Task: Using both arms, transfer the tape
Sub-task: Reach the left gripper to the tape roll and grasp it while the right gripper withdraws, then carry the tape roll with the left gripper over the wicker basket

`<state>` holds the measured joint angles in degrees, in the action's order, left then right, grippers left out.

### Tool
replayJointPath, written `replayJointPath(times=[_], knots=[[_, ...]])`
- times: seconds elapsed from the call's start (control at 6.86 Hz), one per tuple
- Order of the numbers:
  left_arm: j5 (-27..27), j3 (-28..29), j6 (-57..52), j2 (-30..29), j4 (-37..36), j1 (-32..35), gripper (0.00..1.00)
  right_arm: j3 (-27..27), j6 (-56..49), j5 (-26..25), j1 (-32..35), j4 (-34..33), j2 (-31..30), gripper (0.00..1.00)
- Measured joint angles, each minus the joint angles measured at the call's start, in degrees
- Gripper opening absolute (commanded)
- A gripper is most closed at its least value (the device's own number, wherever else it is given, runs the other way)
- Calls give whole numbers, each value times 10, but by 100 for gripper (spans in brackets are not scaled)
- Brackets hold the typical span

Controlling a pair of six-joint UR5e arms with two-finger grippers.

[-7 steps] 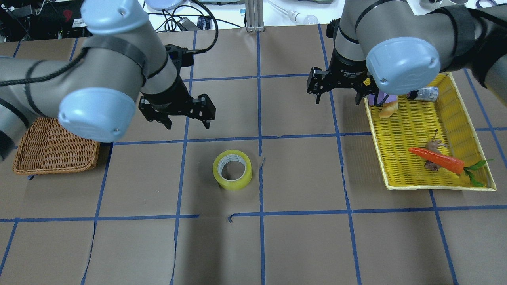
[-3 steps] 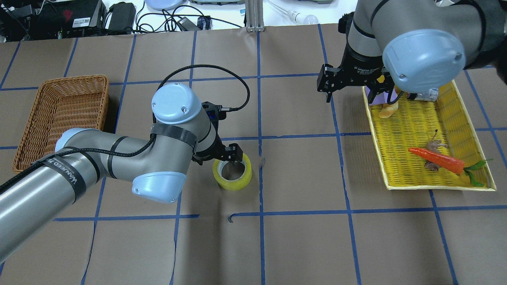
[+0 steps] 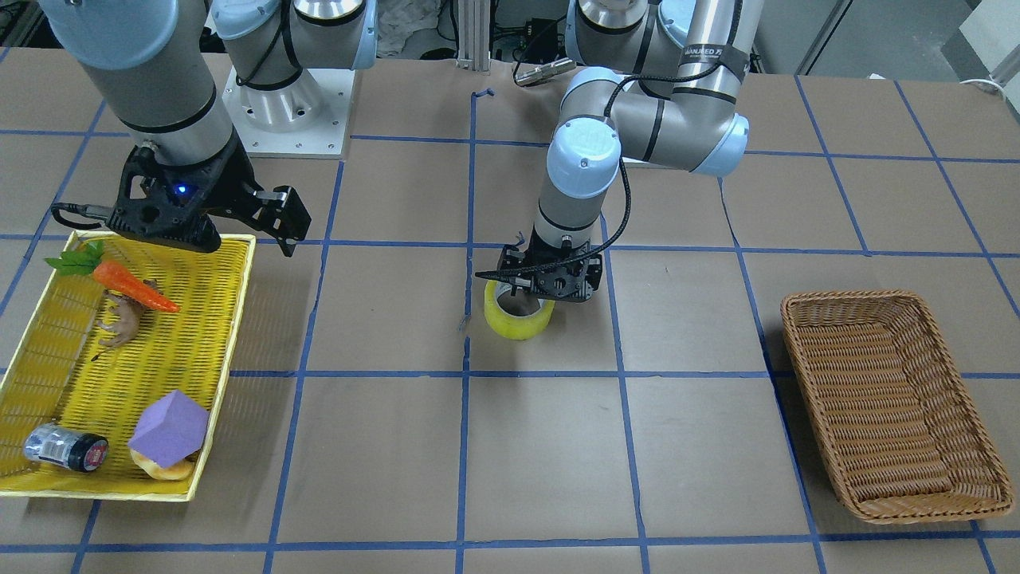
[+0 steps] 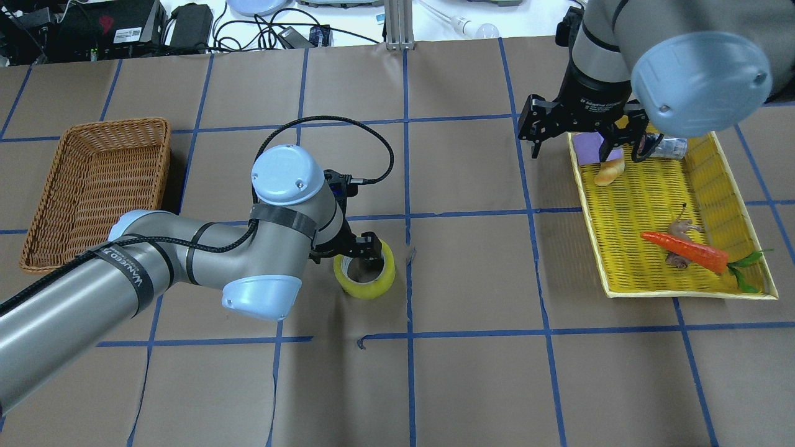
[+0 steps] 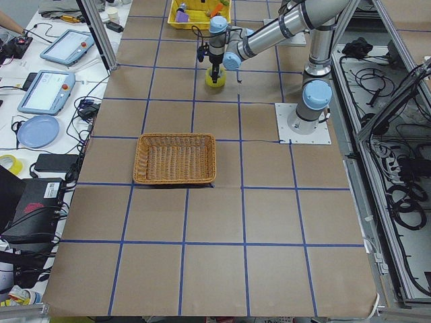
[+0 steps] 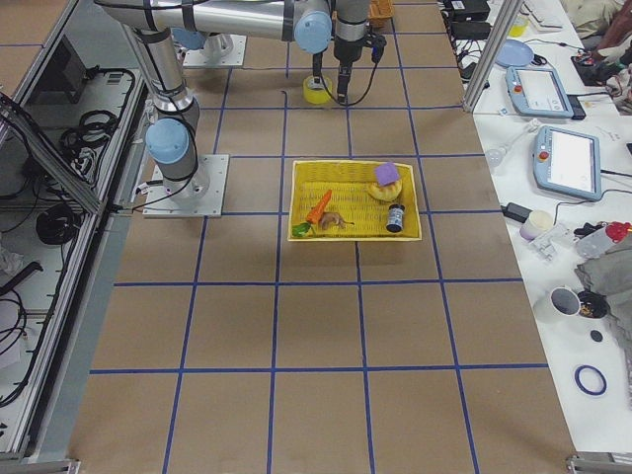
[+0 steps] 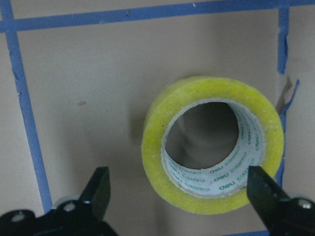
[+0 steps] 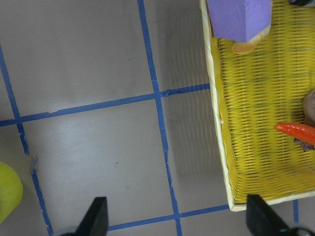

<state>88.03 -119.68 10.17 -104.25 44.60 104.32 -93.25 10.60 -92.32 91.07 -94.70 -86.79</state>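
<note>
The yellow tape roll [image 4: 366,280] lies flat on the brown table near the middle, its pale core facing up; it also shows in the front view [image 3: 516,320]. My left gripper [image 4: 355,249] hangs straight down just over it and is open. In the left wrist view the fingertips [image 7: 100,183] stand wide to either side of the roll [image 7: 157,147], one outside its edge and one over its rim. My right gripper [image 4: 587,148] is open and empty, high over the near rim of the yellow tray. The tape's edge shows in its wrist view [image 8: 7,194].
A yellow tray [image 4: 627,205] on my right holds a carrot [image 4: 683,249], a purple block [image 3: 169,427], a small can [image 3: 65,448], a bread roll and a toy animal. A brown wicker basket [image 4: 93,186] stands on my left. Blue tape lines cross the table.
My left arm has swung forward and down until its open gripper stands over the tape. My right gripper has drifted toward the tray. The tape has not moved.
</note>
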Motion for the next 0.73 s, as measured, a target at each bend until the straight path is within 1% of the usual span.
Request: replayJointPath(times=[0.15, 0.29, 0.44, 0.58, 0.73], knots=[[2, 0, 1, -12, -13, 0, 90, 0, 0, 0, -1, 4, -7, 100], [3, -1, 4, -20, -20, 0, 43, -1, 0, 1, -1, 6, -12, 100], [3, -1, 8, -25, -21, 0, 2, -1, 0, 2, -1, 8, -14, 100], [1, -1, 18, -28, -16, -1, 0, -1, 1, 2, 0, 9, -16, 100], [-5, 0, 37, -29, -7, -2, 0, -1, 1, 2, 0, 10, -16, 100]])
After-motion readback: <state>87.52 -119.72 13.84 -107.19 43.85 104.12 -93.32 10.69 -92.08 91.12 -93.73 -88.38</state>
